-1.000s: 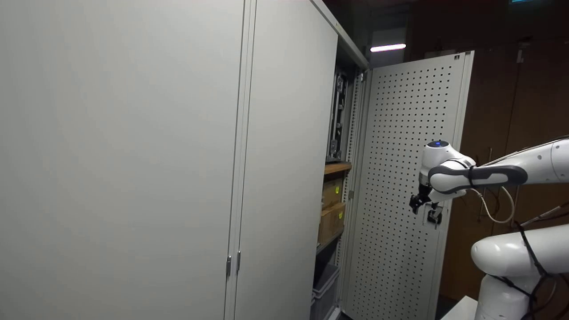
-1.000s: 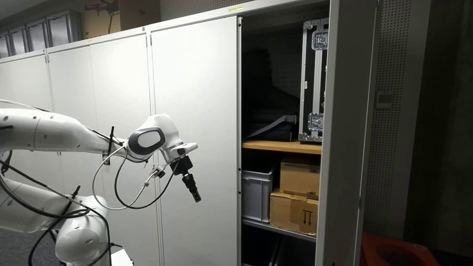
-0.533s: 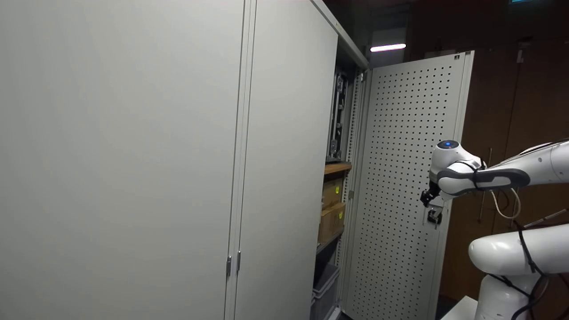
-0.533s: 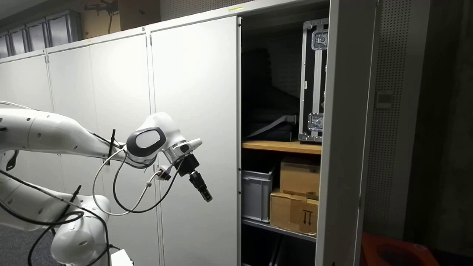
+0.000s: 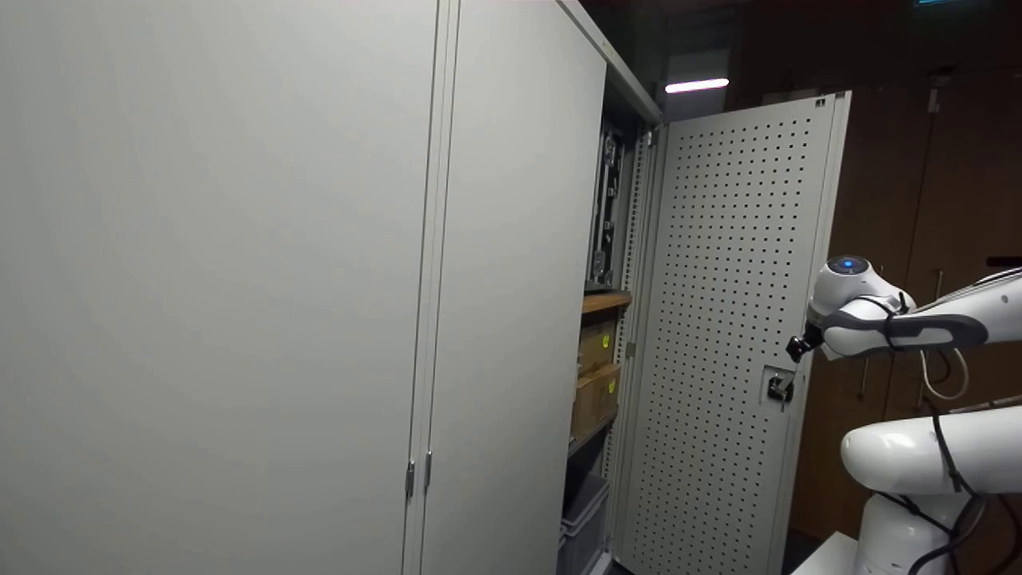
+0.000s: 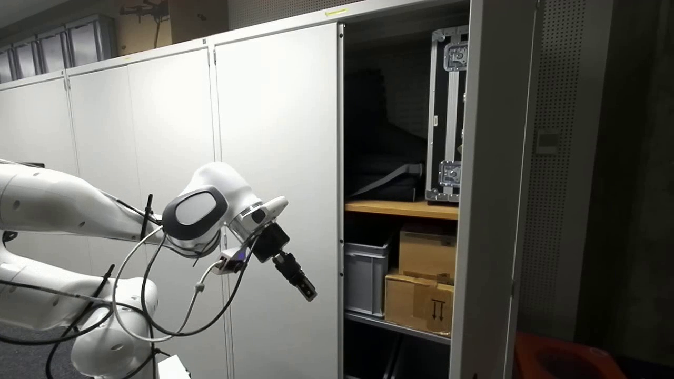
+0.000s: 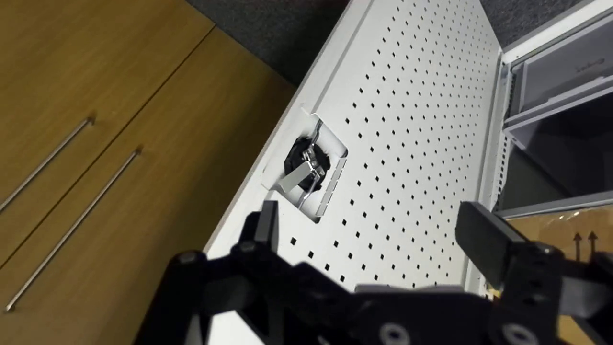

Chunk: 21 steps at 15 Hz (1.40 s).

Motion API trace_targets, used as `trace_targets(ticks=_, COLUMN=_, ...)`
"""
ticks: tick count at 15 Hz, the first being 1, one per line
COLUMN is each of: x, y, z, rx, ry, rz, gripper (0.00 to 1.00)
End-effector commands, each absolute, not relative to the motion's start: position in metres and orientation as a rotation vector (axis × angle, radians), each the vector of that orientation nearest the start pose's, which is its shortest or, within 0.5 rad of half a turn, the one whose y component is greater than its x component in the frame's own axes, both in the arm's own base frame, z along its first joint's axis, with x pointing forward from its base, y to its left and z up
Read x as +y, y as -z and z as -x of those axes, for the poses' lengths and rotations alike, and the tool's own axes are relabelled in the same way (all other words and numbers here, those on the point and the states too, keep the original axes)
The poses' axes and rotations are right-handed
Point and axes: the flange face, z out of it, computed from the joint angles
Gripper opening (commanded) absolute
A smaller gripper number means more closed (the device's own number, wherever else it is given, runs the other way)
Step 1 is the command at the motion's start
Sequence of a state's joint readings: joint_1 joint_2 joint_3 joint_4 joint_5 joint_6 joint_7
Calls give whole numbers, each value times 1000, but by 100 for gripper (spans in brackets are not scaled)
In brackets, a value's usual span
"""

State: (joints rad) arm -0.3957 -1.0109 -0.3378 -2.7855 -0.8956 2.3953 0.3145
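Gripper [image 7: 371, 227] hangs spread wide — two fingers [image 7: 268, 223] near one perforated door [image 7: 400, 158], one latch [image 7: 310, 164].

This looks like a lab storeroom. A robot arm [image 6: 84, 208] stands before metal cabinets [image 6: 279, 116]; the open one holds a flight case [image 6: 452, 113], cardboard boxes [image 6: 416, 302] and a plastic crate [image 6: 364, 279].

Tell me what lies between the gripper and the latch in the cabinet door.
No object: in the wrist view, only perforated door panel and recess edge show between the gripper and the latch.
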Motion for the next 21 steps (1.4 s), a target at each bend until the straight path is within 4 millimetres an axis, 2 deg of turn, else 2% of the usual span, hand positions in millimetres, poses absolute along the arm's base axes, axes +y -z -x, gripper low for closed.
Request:
trace_targets(ticks=1, x=-244, y=-523, z=-209, rx=-725, ry=-807, rz=-2344, gripper=100)
trace_targets(ticks=7, x=-266, y=-521, z=-191, rx=-843, ry=-932, rz=-2315, gripper=100)
trace_targets(ticks=10, x=-262, y=-522, z=-193, rx=-897, ry=-964, rz=-2376, gripper=100)
trace_targets(ticks=11, x=-267, y=-516, z=-192, rx=-870, ry=-905, rz=-2362, gripper=100)
trace_targets(ticks=21, x=-265, y=-517, z=-194, rx=-881, ry=-926, rz=-2375, gripper=100)
